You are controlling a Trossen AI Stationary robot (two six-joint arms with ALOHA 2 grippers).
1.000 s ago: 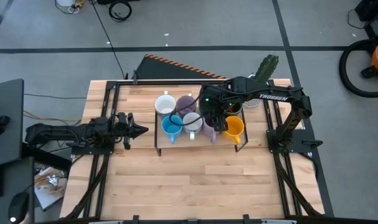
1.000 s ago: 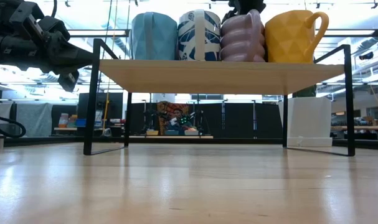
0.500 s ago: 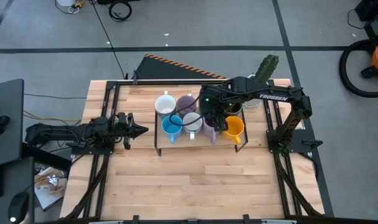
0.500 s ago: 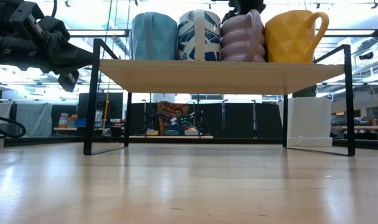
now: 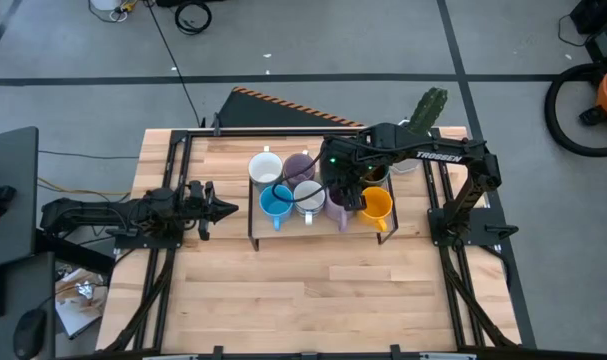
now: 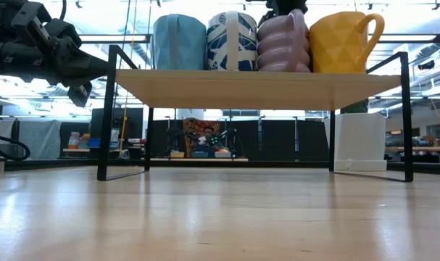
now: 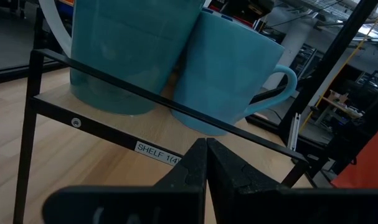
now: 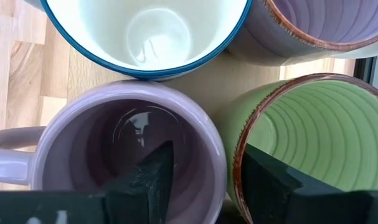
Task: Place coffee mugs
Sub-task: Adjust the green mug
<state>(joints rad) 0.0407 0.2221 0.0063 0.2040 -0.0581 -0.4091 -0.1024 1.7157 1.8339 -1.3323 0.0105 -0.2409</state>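
Landmark: black-framed wooden shelf (image 5: 318,222) standing on the counter (image 5: 313,300); every place below is given relative to it.
Right tool (image 8: 204,171): above the shelf's right half, pointing down; one finger (image 8: 152,175) is inside the lilac mug (image 8: 129,146), the other (image 8: 263,177) is inside the green mug (image 8: 301,140). The fingers straddle the lilac mug's rim with gaps showing, not yet clamped.
Left tool (image 7: 205,163): off the shelf's left end, at deck height, fingers clenched together with nothing in them.
Mugs on the shelf: blue mug (image 5: 275,203) at the front left, white mug (image 5: 266,166) behind it, blue-rimmed white mug (image 8: 145,31) just beside the lilac one, second lilac mug (image 8: 313,25) behind, orange mug (image 5: 376,205) at the front right.
Cactus pot (image 6: 359,141): on the counter behind the shelf's right end.
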